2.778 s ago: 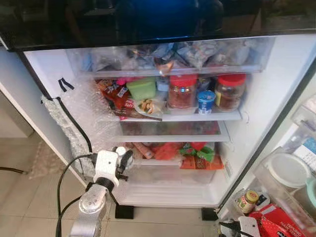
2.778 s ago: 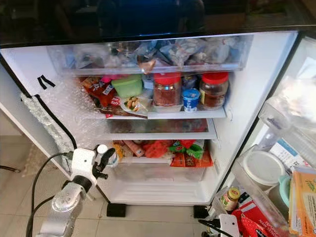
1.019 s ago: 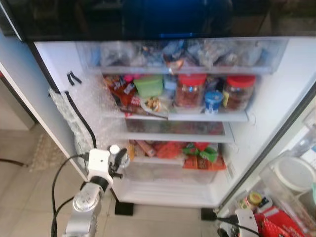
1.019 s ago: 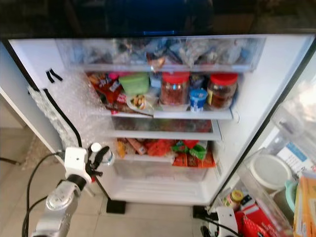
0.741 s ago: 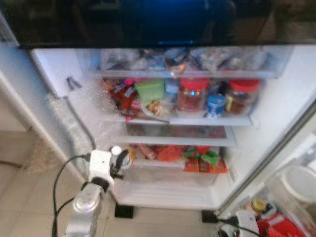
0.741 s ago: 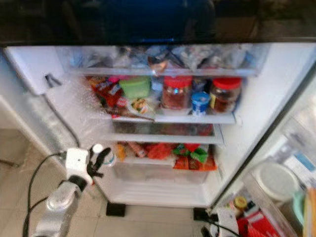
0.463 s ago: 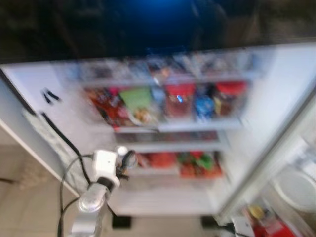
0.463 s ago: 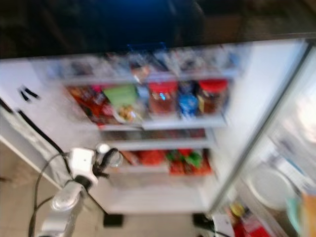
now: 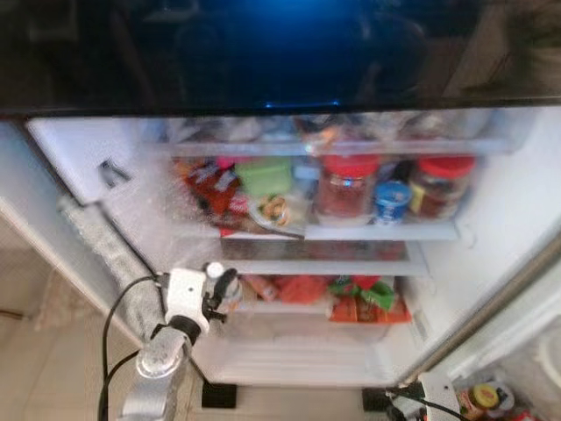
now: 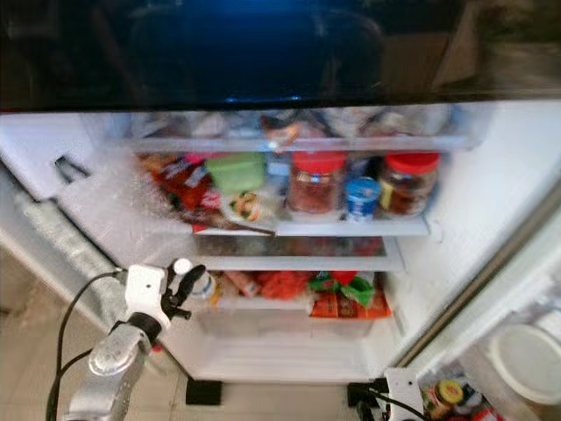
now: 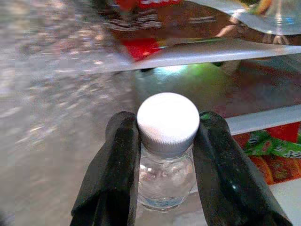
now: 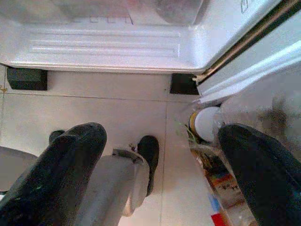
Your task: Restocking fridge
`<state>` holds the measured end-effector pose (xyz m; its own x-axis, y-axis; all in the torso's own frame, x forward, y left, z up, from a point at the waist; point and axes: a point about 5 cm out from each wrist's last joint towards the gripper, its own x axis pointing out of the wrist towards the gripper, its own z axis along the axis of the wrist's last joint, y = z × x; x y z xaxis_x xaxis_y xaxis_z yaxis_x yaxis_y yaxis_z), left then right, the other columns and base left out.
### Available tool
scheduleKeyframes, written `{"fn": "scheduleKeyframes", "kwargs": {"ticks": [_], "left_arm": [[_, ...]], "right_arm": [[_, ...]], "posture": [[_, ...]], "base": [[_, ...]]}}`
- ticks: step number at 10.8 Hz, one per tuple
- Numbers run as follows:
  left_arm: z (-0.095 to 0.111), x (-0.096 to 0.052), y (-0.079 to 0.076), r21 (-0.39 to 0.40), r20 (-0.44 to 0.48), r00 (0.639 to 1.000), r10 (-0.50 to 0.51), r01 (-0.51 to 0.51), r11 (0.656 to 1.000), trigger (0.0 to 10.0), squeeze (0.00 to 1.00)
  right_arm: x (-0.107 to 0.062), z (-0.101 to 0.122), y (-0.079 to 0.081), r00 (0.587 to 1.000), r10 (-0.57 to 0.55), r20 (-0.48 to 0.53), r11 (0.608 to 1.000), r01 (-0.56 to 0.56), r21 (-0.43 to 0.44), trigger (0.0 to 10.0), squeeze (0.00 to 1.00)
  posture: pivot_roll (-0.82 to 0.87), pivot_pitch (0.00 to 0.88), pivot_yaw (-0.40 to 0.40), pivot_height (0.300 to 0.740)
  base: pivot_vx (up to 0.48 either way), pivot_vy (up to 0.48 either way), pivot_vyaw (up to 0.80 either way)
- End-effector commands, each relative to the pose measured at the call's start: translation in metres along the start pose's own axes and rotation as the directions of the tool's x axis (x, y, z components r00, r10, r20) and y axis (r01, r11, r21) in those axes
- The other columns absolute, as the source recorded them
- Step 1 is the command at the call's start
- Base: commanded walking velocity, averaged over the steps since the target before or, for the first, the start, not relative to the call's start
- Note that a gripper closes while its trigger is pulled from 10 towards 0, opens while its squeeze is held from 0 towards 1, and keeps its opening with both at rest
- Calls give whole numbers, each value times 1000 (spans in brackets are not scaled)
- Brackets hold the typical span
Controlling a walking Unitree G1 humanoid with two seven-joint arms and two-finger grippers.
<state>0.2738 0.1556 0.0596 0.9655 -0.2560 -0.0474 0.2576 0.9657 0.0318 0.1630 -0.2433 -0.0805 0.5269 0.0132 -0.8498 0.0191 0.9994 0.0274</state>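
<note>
Left gripper (image 11: 164, 155): clamped on a small clear bottle (image 11: 165, 176) just under its white cap (image 11: 168, 117), one black finger on each side of the neck. Held upright, likely so the bottle can be set down standing. Positioned lower left of the head views, at the open front of the fridge (image 9: 491, 263), level with the lower shelf (image 9: 324, 309) and its red and green packets (image 9: 364, 298); bottle not yet resting on any shelf.

Right gripper (image 12: 160, 169): spread wide and empty, hanging low at the lower right of the frame, pointing down at the tiled floor (image 12: 94, 113) beside the fridge base.

Middle shelf (image 9: 377, 232): crowded with two red-lidded jars (image 9: 346, 186), a blue cup (image 9: 392, 200), a green box (image 9: 265, 174). Freer room apparently on the lower left. Head views blurred.
</note>
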Motion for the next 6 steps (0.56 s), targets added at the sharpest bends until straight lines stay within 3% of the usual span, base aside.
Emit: {"fn": "scheduleKeyframes", "kwargs": {"ticks": [1, 6], "left_arm": [[4, -2, 5, 12, 14, 1000, 12, -12, 1000, 10000, 0], [4, -3, 6, 21, 8, 1000, 10, -11, 1000, 10000, 0]], "right_arm": [[-1, 4, -5, 1000, -20, 22, 1000, 20, 10, 10000, 0], [-1, 4, -5, 999, -25, 24, 1000, 24, 19, 10000, 0]], "posture": [[-62, 0, 39, 740], [-66, 0, 43, 740]], "base": [[255, 0, 0], [277, 0, 0]]}}
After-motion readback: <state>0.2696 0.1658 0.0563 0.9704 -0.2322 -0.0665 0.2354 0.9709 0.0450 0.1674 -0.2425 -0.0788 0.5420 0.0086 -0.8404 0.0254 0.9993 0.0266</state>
